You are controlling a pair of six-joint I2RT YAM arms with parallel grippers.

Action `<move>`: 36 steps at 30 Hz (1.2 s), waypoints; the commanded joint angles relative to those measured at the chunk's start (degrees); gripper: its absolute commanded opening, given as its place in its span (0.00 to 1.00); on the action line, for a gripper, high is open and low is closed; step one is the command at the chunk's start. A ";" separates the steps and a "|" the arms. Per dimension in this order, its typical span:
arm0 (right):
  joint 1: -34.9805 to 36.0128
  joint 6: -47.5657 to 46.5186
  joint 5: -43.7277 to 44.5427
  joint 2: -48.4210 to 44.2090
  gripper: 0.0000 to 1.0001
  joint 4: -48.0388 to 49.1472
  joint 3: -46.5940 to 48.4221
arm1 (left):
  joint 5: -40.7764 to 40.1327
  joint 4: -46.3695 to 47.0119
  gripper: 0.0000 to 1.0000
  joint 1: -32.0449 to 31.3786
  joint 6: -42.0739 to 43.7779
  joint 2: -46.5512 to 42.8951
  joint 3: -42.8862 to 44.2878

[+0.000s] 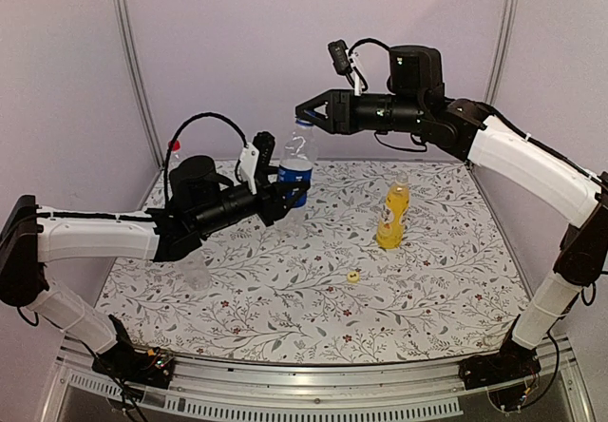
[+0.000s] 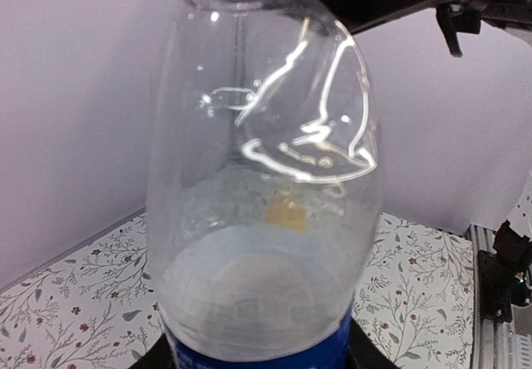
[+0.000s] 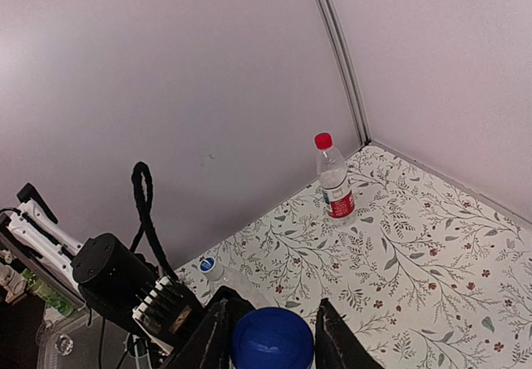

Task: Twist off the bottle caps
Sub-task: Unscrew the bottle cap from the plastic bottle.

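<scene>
Left jaws are clamped on the blue-label bottle [image 1: 300, 148] at its label band, holding it upright and apparently raised off the tabletop [image 1: 285, 298], towards the back wall. Right jaws flank its blue cap [image 3: 273, 340] on both sides; whether they pinch it firmly cannot be told. Risks noted: the thin wall may spin or buckle in the left hold once torque is applied, and a loose pinch would slip round the cap. A released bottle would drop to the tabletop.

soft even light — white glare streaks on the bottle [image 2: 266, 219]
</scene>
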 commanded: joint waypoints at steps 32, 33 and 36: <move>-6.39 -31.18 -40.81 -1.42 0.28 -7.01 0.81 | 36.47 17.42 0.42 3.78 -7.93 3.59 -1.51; -6.39 -30.54 -39.79 -1.60 0.32 -6.93 0.81 | 34.89 16.49 0.42 3.76 -7.48 3.33 -1.52; -6.36 -28.11 -35.82 -1.93 0.47 -6.30 0.73 | 30.80 14.28 0.42 3.71 -6.08 2.69 -1.55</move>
